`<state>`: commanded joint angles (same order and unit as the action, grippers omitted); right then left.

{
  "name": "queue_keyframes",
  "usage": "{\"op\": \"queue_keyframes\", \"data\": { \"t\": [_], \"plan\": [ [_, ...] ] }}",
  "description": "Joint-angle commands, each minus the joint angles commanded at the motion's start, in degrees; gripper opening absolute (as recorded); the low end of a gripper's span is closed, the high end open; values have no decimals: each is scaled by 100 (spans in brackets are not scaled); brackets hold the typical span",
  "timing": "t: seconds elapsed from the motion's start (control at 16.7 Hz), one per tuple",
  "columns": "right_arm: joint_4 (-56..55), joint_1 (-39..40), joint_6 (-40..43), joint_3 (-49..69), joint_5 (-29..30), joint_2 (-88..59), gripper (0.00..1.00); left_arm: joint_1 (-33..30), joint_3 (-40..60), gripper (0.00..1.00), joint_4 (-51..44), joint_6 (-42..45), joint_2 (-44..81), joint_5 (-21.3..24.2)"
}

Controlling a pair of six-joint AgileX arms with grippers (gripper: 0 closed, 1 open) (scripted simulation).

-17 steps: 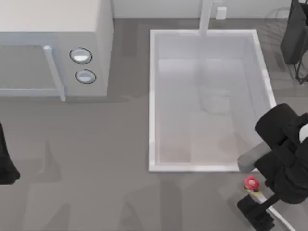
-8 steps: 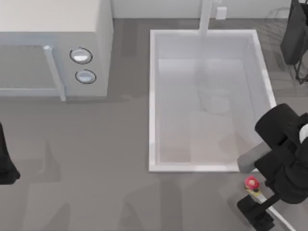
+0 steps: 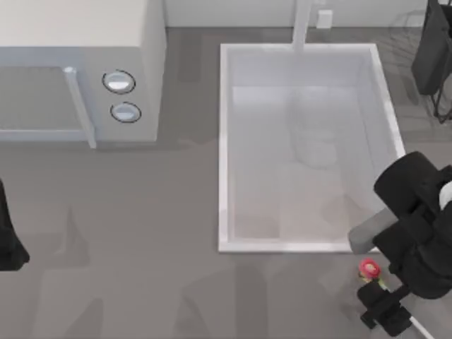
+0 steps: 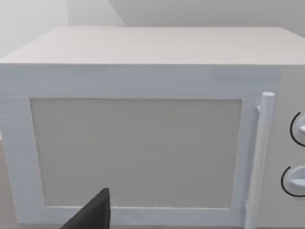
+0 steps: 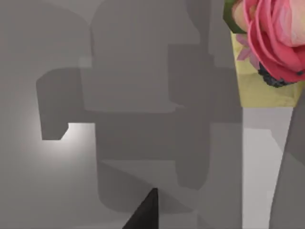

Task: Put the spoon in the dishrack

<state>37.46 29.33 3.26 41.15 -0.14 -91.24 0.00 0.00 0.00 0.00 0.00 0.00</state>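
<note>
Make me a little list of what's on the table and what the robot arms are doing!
spoon: lies on the table near the right front, just in front of the sink
sink: white basin, middle right
dishrack: dark wires, far right corner
microwave: far left, door shut
right gripper: low over the spoon's handle
left arm: parked at the left edge

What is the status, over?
Right pincer low at the spoon, front right of table, grip unclear. Left arm parked at left edge. Dishrack far right corner; sink lies between.
</note>
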Motion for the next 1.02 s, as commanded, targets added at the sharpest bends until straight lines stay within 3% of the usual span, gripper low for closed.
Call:
{"op": "queue_keyframes", "data": {
  "t": [0.3,0.78,1.02],
  "plan": [
    [959,13,9,900,2,110,0,0,0,100,0,0,0,0],
    [4218,-26,65,3329,-1,730,0,0,0,100,0,0,0,0],
    [4819,-62,77,3855,-2,961,0,0,0,100,0,0,0,0]
  ]
}}
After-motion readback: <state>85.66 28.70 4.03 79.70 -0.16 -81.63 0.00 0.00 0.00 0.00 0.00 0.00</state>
